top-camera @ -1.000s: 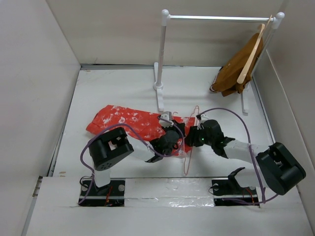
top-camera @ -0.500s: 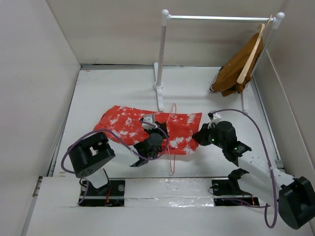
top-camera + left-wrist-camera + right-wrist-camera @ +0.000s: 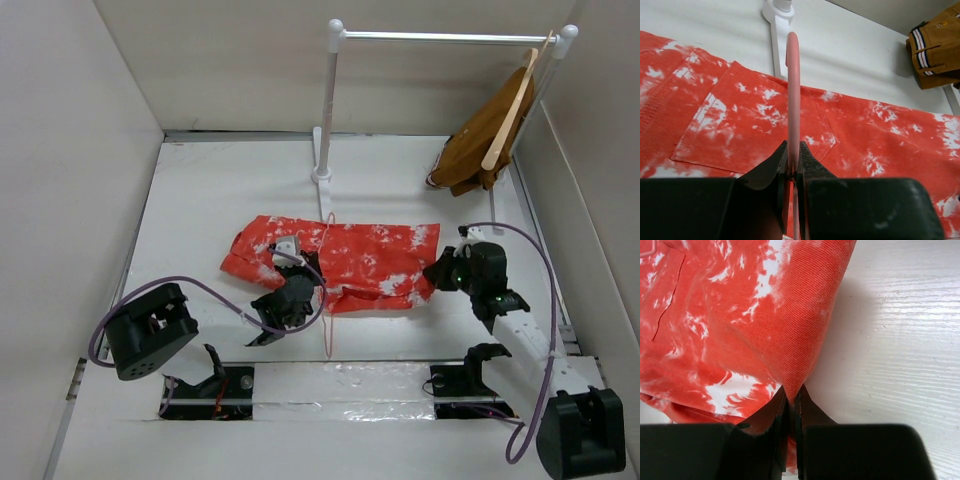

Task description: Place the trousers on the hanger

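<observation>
Left hand (image 3: 794,172) clamped the hanger (image 3: 792,95); right hand (image 3: 792,401) pinched the trousers (image 3: 735,315) just ahead; draping looked half done.

Right claw (image 3: 791,402) pinches trousers (image 3: 740,315) edge

Orange-red, white-mottled trousers (image 3: 370,265), flat — pale-pink hanger (image 3: 793,90) over their middle.

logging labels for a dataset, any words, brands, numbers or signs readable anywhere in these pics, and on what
None can be read.
The trousers bear only white splotches, no print.
The hanger is a plain pink rod.
The mustard-brown garment shows a striped band but no lettering.
The white rack is unmarked.
</observation>
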Motion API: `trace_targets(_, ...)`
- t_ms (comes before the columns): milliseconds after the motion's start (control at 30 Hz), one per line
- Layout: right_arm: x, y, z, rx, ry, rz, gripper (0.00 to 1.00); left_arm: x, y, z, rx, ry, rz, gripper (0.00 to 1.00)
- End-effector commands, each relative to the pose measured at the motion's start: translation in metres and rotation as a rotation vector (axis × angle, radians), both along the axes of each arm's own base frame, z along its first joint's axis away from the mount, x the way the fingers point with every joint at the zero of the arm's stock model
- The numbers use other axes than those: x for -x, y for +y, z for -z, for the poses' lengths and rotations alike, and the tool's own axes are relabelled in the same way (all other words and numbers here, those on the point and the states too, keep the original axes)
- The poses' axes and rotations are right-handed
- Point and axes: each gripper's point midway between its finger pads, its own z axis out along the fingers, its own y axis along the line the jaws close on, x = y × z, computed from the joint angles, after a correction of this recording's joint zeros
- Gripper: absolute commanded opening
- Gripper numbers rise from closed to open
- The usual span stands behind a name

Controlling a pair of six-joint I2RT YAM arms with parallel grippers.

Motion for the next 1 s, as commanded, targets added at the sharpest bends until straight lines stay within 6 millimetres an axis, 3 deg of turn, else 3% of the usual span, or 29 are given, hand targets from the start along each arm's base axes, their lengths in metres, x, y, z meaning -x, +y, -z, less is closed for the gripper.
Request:
trace_targets(0,-0.020,-0.002,-0.030,-0.013,-0.106,-0.014,0.00,-0.007,0.003,-0.021,-0.045,-0.046,-0.026,0.00)
trace_targets(167,-0.018,0.007,-0.013,-0.040,-0.034,-0.063,0.00,-0.014,-0.018,-0.031,-0.035,-0.072,0.014,0.00)
trace_targets(500,-0.021,0.007,-0.006,-0.034,-0.036,-0.067,0.00,-0.026,-0.044,-0.066,0.056,-0.140,0.029,0.00)
trace_targets(567,-0.020,0.005,-0.008,-0.026,-0.036,-0.061,0.06,-0.026,-0.043,-0.075,0.052,-0.159,0.016,0.00)
trace_targets(600,-0.022,0.004,-0.014,-0.022,-0.055,-0.057,0.19,-0.024,-0.046,-0.083,0.057,-0.172,0.023,0.00)
trace_targets(667,-0.018,0.005,-0.020,-0.023,-0.052,-0.067,0.35,-0.020,-0.044,-0.099,0.051,-0.198,0.021,0.00)
trace_targets(700,-0.021,0.007,-0.035,-0.026,-0.080,-0.077,0.51,-0.016,-0.043,-0.114,0.069,-0.217,0.022,0.00)
trace_targets(800,-0.008,0.016,-0.074,-0.024,-0.146,-0.132,0.73,-0.010,-0.042,-0.137,0.058,-0.241,0.037,0.00)
trace_targets(833,-0.002,0.017,-0.103,-0.024,-0.205,-0.136,0.75,-0.008,-0.037,-0.146,0.055,-0.242,0.040,0.00)
trace_targets(900,0.008,0.029,-0.131,-0.052,-0.271,-0.175,0.75,-0.004,-0.038,-0.163,0.072,-0.252,0.069,0.00)
trace_targets(967,0.021,0.046,-0.159,-0.133,-0.328,-0.227,0.68,0.000,-0.035,-0.173,0.055,-0.238,0.090,0.00)
